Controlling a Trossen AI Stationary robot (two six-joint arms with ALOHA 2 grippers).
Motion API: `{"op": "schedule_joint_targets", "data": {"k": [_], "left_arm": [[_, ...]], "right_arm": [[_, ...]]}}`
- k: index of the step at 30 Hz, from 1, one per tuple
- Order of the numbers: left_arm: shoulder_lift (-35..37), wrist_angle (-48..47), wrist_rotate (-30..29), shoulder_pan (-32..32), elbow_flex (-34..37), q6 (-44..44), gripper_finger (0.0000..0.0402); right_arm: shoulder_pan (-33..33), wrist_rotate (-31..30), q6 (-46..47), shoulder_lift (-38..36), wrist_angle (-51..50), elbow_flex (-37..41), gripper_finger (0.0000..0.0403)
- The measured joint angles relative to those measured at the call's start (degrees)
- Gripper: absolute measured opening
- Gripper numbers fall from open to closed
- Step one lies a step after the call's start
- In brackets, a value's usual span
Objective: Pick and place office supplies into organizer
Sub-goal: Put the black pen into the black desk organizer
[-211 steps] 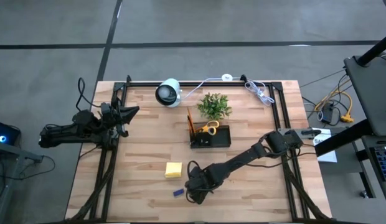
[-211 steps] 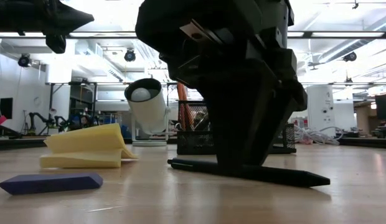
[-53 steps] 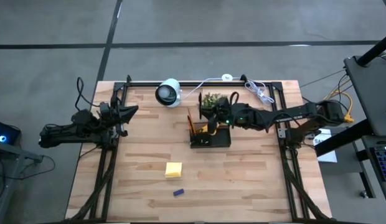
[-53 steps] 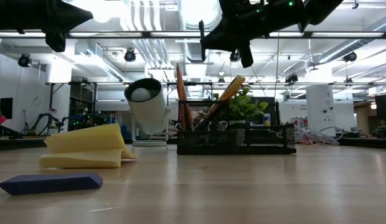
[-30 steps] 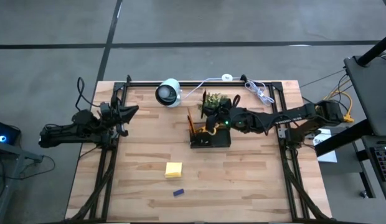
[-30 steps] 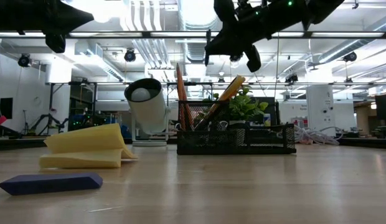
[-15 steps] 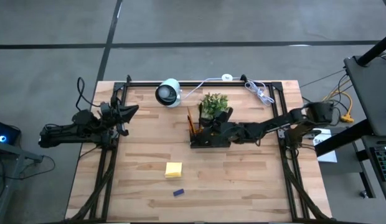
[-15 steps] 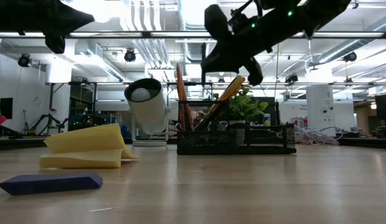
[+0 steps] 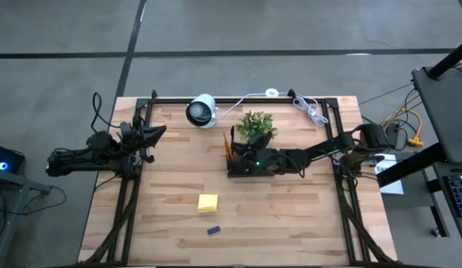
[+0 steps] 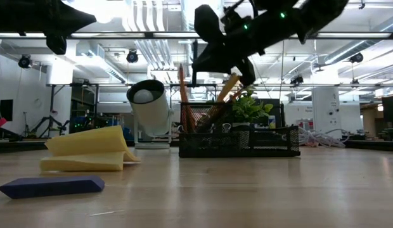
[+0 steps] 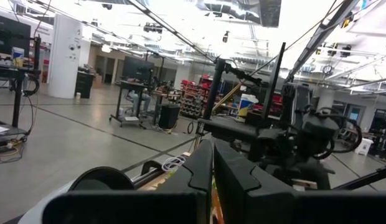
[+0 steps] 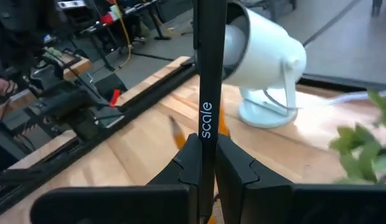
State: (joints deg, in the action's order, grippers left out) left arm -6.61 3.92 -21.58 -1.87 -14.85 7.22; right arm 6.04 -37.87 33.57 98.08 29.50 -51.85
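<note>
My right gripper (image 9: pixel 242 160) hangs over the black mesh organizer (image 9: pixel 262 168), shut on a black pen (image 12: pixel 208 62) marked "scale". Orange pencils (image 10: pixel 184 95) and yellow-handled scissors (image 10: pixel 227 88) stand tilted in the organizer (image 10: pixel 238 140). A yellow sticky-note pad (image 9: pixel 208 202) and a small blue block (image 9: pixel 214 230) lie on the table nearer the front edge. My left gripper (image 9: pixel 153 134) waits shut above the table's left edge, holding nothing. My right gripper pinches the pen's shaft (image 12: pixel 207 127), just below the lettering, between its two fingers. The fingers come about level from the table's right side, and the pen lies across them. The pen is lifted clear above the organizer; its lower end is hidden behind the fingers.
A green potted plant (image 9: pixel 256 125) stands just beyond the organizer, and a white lamp stands at the back left of it. Black frame rails (image 9: pixel 238 100) run along the table's far edge and both sides. White cable (image 9: pixel 311 110) lies at the far right.
My right gripper, still shut on the pen, has come from above the plant toward the table's near edge and down, and now hangs over the organizer. It has rolled a little on the way.
</note>
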Motion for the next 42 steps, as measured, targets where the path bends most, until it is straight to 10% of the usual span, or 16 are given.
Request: {"op": "schedule_joint_targets", "data": {"k": [9,42], "left_arm": [[-0.2,-0.1,-0.3,0.0,0.0,0.0,0.0],[-0.4,-0.2,-0.4,0.0,0.0,0.0,0.0]], "right_arm": [[0.0,0.1,-0.9,0.0,-20.2,-8.5,0.0013],[0.5,-6.2,13.7,0.4,-33.0,-12.5,0.0013]]}}
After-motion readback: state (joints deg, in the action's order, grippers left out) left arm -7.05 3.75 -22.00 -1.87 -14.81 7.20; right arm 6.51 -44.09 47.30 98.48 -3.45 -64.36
